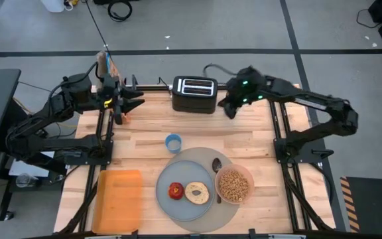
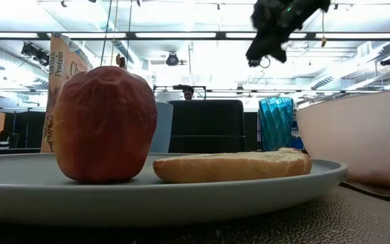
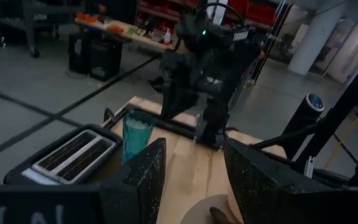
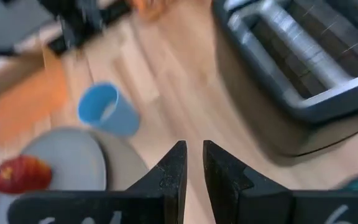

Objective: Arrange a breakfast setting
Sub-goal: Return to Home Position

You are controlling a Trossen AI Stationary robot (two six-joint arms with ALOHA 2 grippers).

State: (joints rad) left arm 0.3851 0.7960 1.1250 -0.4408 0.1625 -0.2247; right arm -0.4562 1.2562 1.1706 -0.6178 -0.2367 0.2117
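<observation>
The large grey mat (image 1: 207, 154) lies at the table's near middle. On it sits the grey plate (image 1: 181, 207) with the red apple (image 1: 176, 191) and the bagel half (image 1: 197, 193). The pink bowl (image 1: 234, 186), full of cereal, stands on the mat's right part, and the spoon (image 1: 217, 169) lies beside it. The teal tumbler (image 1: 173, 143) stands upright by the toaster's right end. My right gripper (image 1: 231, 109) is shut and empty, in the air by the toaster's right end. My left gripper (image 1: 132, 103) is open and empty at the far left.
A black toaster (image 1: 194, 94) stands at the far middle edge. A flat orange tray (image 1: 118, 199) lies at the near left. A cereal box (image 1: 105, 66) stands behind the left arm. Bare wood lies between the toaster and the mat.
</observation>
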